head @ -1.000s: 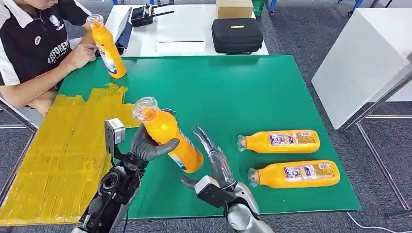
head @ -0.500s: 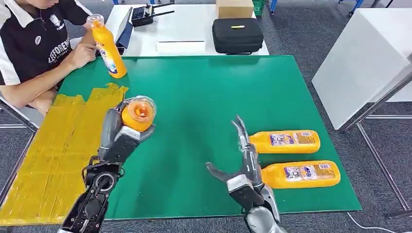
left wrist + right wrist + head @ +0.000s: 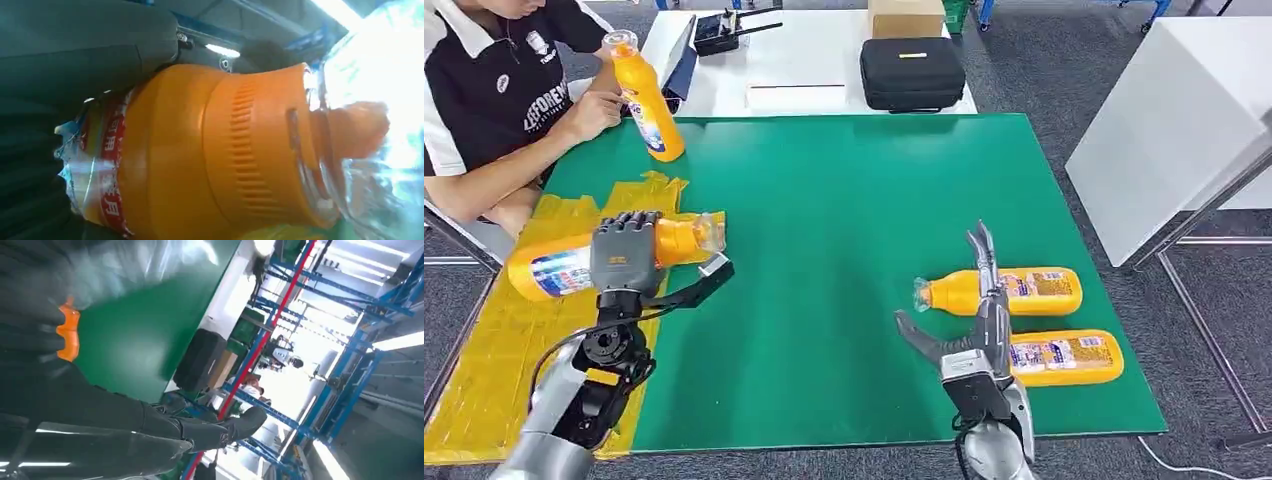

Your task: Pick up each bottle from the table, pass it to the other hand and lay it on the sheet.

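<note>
My left hand (image 3: pixel 624 255) is gripping an orange bottle (image 3: pixel 559 267) sideways over the yellow sheet (image 3: pixel 504 350), while my right hand (image 3: pixel 974 320), fingers spread and holding nothing, is hovering by two bottles (image 3: pixel 1024 290) lying on the green table (image 3: pixel 844 200).

Bottle (image 3: pixel 564 268) in left hand (image 3: pixel 627 255) — now horizontal over the yellow sheet (image 3: pixel 484 360) — right hand (image 3: pixel 969 330) beside the table bottles.

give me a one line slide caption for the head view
Left hand holds an orange bottle sideways over the yellow sheet while the open right hand reaches toward two bottles lying on the green mat.
</note>
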